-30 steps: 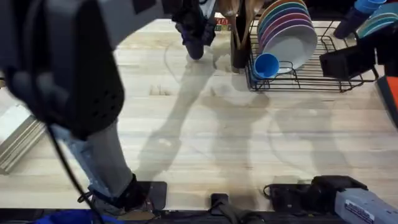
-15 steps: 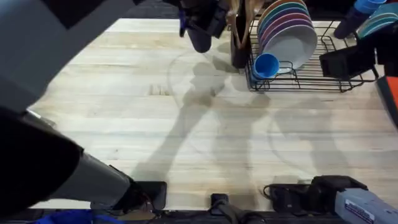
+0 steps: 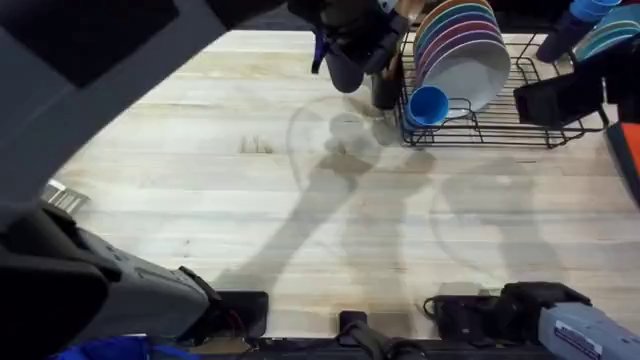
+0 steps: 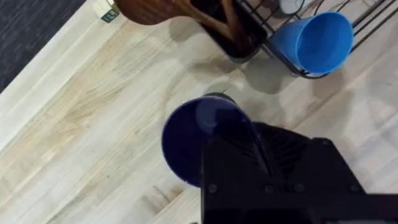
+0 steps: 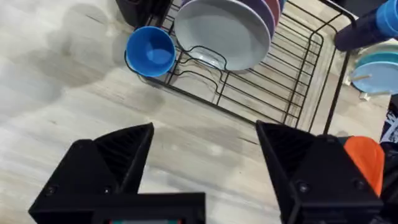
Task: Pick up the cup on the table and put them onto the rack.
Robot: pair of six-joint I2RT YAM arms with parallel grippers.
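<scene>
Item 1, left end effector point(image 3: 350, 45): closed on the dark cup point(image 3: 345, 70), which I held clear of the table point(image 3: 200, 200). Over the last second I had carried it from about 12 o'clock on the table toward 1 o'clock, and its shadow slid along the wood with it. In the left wrist view the dark cup point(image 4: 202, 146) hung mouth outward, just short of the rack.

Item 2, light blue cup point(image 3: 428, 104): standing upright at the rack's near left corner, mouth up. It had not shifted. I judged this one done, and the dark cup the last to place.

Item 3, rack point(image 3: 500, 125): black wire, at 1 o'clock on the table. A row of plates point(image 3: 460, 50) filled its left half, standing in the slots. A dark holder with wooden utensils point(image 3: 385, 85) stood touching the rack's left end, directly between my held cup and the wires.

Item 4, right end effector point(image 5: 205, 162): fingers spread wide, holding nothing, hovering over the rack's right end.

Item 5, room: the table's centre and near side lay open. I judged the approach tight at the left end; lifting over the holder or coming round the rack's near edge looked the safer lines.
</scene>
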